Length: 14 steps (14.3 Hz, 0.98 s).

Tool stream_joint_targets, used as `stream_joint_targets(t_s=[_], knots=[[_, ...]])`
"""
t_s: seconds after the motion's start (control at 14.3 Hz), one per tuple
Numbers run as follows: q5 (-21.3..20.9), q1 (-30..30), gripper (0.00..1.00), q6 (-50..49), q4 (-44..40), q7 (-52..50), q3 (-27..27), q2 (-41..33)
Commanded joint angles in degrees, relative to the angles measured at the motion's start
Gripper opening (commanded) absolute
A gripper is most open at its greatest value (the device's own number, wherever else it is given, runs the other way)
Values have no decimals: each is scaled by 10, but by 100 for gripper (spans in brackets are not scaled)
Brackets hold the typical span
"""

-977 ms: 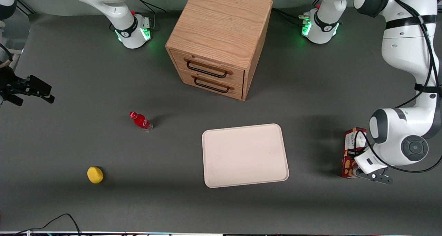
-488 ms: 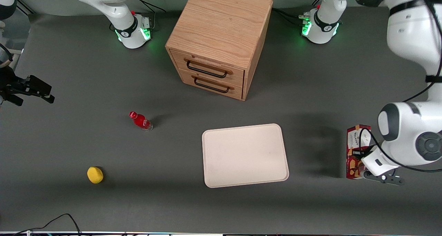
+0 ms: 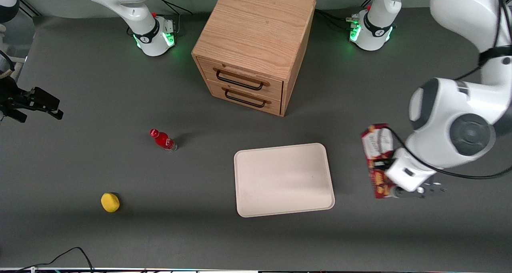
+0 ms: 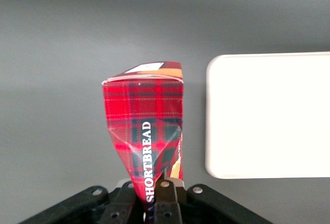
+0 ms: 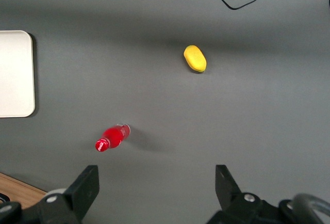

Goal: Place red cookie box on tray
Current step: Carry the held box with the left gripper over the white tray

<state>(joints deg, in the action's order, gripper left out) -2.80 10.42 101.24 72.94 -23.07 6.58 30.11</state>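
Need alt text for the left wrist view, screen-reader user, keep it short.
The gripper is shut on the red cookie box, a tartan carton lettered SHORTBREAD, its pinched end dented between the fingers. The box is held above the dark grey table, beside the tray and not yet over it. The cream-white tray is bare.

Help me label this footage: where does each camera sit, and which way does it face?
Front view: above the table, facing both arms; the gripper holds the red cookie box beside the tray.
Left wrist view: on the working wrist, looking past the fingers down at box and tray, both shared with the front view.
Right wrist view: on the parked wrist, over bottle and lemon.
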Motion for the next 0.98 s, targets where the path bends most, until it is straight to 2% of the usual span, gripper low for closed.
stream_joint_targets(t_s=[0.0, 0.35, 0.77, 0.91], knots=[[-7, 17, 0, -2, -16, -105, 41, 17], [-7, 56, 0, 119, -20, -138, 41, 90], [-69, 65, 0, 168, -18, -126, 41, 169], [-74, 69, 0, 185, -18, -109, 41, 187]])
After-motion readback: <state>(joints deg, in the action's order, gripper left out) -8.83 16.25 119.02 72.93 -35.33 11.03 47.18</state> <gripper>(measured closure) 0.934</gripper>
